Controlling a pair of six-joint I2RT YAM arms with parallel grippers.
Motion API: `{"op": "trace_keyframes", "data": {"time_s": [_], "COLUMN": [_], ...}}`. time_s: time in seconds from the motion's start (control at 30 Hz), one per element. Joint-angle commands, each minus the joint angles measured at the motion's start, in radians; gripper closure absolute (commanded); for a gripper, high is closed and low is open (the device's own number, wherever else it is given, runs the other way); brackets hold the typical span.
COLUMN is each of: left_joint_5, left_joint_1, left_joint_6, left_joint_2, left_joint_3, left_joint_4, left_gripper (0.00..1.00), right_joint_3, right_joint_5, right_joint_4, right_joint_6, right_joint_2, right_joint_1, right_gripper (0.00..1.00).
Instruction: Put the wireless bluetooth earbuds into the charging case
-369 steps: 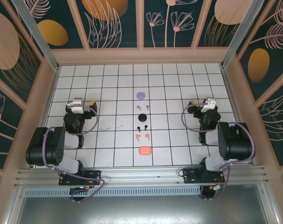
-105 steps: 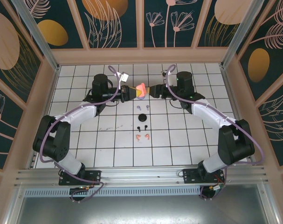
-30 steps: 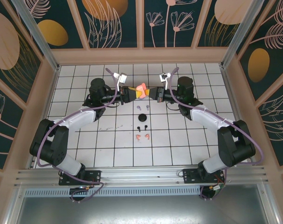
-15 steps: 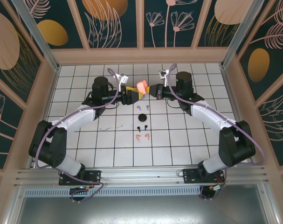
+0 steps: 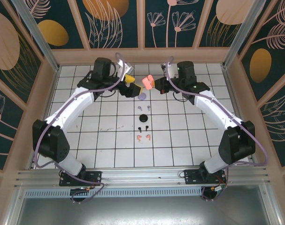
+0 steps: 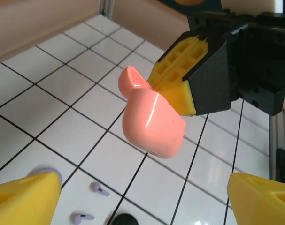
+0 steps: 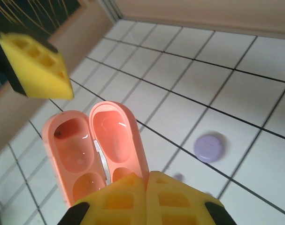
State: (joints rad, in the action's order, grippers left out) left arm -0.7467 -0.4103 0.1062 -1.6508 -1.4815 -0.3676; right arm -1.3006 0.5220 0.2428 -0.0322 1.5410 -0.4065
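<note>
Above the white gridded tabletop's (image 5: 86, 140) far edge, the right pincer (image 5: 155, 85) grips the opened salmon case (image 5: 146, 84). The left pincer (image 5: 129, 85) gapes empty beside it. The salmon earbuds (image 5: 143, 137) lie mid-tabletop, and dark floral wall panels (image 5: 114, 23) surround it.

**Both arms reach to the far middle, claws facing each other in the air.**

The left arm (image 5: 72, 108) climbs from its near-left base with the elbow swung out left, its forearm running far and right. The left claw (image 5: 129, 85) points right, its two yellow-padded fingers spread wide with nothing between them. The right arm (image 5: 213, 108) mirrors it from the near-right base, elbow out right and forearm angling far and left. The right claw (image 5: 152, 85) points left, its yellow pads pressed together on the lower end of the open case (image 7: 100, 145), holding it aloft. The two claws are near each other but apart.
</note>
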Motion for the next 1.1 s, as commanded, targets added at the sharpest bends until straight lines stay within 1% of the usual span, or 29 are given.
{"op": "trace_keyframes", "data": {"time_s": [0.0, 0.13, 0.27, 0.4, 0.67, 1.07], "left_joint_5": [-0.056, -0.094, -0.129, -0.157, -0.225, -0.283], "left_joint_1": [0.007, 0.007, 0.008, 0.007, 0.007, 0.007], "left_joint_6": [0.168, 0.234, 0.264, 0.276, 0.291, 0.324], "left_joint_2": [-0.107, -0.191, -0.246, -0.288, -0.321, -0.360], "left_joint_3": [-0.128, -0.239, -0.288, -0.329, -0.368, -0.421], "left_joint_4": [-0.284, -0.398, -0.441, -0.469, -0.493, -0.551], "left_gripper": [0.09, 0.11, 0.15, 0.19, 0.24, 0.28], "right_joint_3": [-0.044, -0.051, -0.048, -0.057, -0.067, -0.119], "right_joint_5": [-0.051, -0.048, -0.043, -0.004, 0.055, 0.051], "right_joint_4": [0.116, 0.151, 0.168, 0.178, 0.162, 0.199], "right_joint_6": [0.153, 0.219, 0.253, 0.261, 0.252, 0.268], "right_joint_2": [0.030, 0.046, 0.052, 0.060, 0.068, 0.091], "right_joint_1": [0.006, 0.005, 0.006, 0.007, 0.000, -0.038], "right_gripper": [1.00, 1.00, 1.00, 1.00, 1.00, 1.00]}}
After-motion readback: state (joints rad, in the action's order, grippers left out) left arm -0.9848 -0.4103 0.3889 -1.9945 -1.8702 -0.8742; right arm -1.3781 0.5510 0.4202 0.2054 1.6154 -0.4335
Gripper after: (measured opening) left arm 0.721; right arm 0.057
